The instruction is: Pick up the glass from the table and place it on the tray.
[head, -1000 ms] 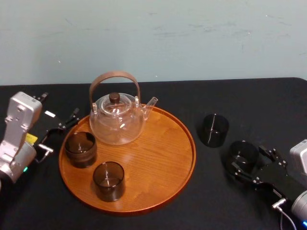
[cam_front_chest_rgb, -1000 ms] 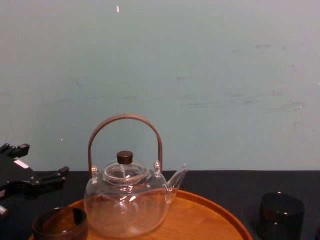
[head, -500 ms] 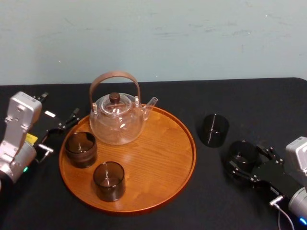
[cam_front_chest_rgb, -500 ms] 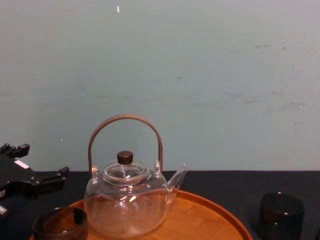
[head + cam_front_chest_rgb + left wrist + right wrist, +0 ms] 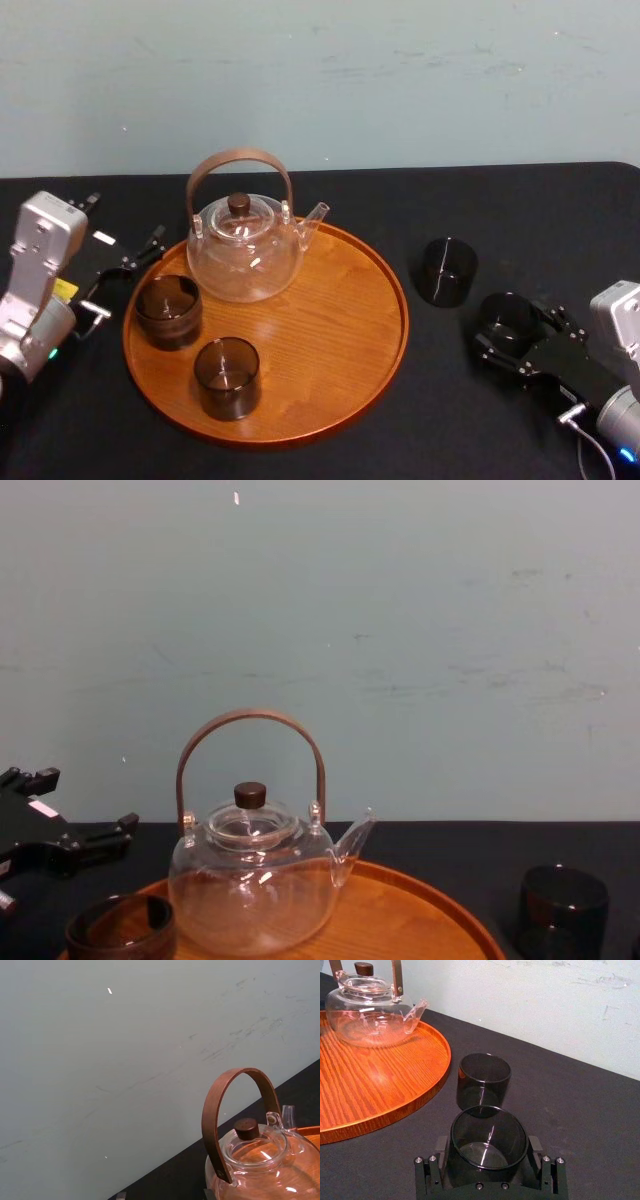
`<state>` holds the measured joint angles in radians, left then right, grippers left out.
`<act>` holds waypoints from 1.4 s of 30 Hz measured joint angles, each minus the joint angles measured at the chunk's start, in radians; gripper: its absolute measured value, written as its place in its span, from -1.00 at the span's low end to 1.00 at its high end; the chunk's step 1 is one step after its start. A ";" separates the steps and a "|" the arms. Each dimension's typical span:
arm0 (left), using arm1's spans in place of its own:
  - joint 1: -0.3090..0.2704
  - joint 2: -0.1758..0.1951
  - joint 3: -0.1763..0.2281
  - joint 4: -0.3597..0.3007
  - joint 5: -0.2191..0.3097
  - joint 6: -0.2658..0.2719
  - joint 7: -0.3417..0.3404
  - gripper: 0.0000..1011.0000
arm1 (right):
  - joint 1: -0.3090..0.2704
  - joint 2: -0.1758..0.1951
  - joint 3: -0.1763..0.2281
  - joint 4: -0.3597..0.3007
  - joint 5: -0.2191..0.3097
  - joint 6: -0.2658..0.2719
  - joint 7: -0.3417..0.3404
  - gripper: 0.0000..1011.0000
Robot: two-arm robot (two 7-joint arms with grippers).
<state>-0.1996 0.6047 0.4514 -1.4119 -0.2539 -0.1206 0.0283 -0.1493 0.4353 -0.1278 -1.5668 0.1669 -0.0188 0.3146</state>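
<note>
1. The dark smoky cylindrical glass (image 5: pixel 508 316) is standing near the black-clothed counter's (image 5: pixel 520 215) right edge, outside the round orange-brown wooden tray (image 5: pixel 398 300).
2. The right end effector (image 5: pixel 489 1142) is open around it; closing is likely next.
3. The left end effector (image 5: pixel 122 222) is idling, released, at the left edge.

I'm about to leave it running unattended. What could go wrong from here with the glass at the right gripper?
1. The second glass stands on the table close by the glass at the right gripper, toward the tray; a low carry could knock it.
2. The tray's raised rim could catch the glass's base on a shallow lift.
3. The glass teapot and two glasses crowd the tray's left half. The left gripper sits left of it.
</note>
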 joint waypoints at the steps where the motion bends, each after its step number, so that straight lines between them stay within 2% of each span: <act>1: 0.000 0.000 0.000 0.000 0.000 0.000 0.000 0.98 | 0.002 -0.001 0.000 0.003 0.000 0.000 0.001 0.98; 21: 0.000 0.000 0.000 0.000 0.000 0.000 0.000 0.98 | 0.031 -0.011 -0.010 0.036 0.001 -0.008 0.016 0.98; 22: 0.000 0.000 0.000 0.000 0.000 0.000 0.000 0.98 | 0.029 -0.010 -0.010 0.033 0.002 -0.009 0.016 0.82; 28: 0.000 0.000 0.000 0.000 0.000 0.000 0.000 0.98 | 0.028 -0.009 -0.009 0.032 0.006 -0.012 0.019 0.82; 42: 0.000 0.000 0.000 0.000 0.000 0.000 0.000 0.98 | 0.008 0.012 -0.013 -0.031 0.019 -0.023 0.036 0.82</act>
<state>-0.1995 0.6047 0.4514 -1.4119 -0.2539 -0.1205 0.0283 -0.1410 0.4472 -0.1406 -1.5978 0.1858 -0.0418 0.3510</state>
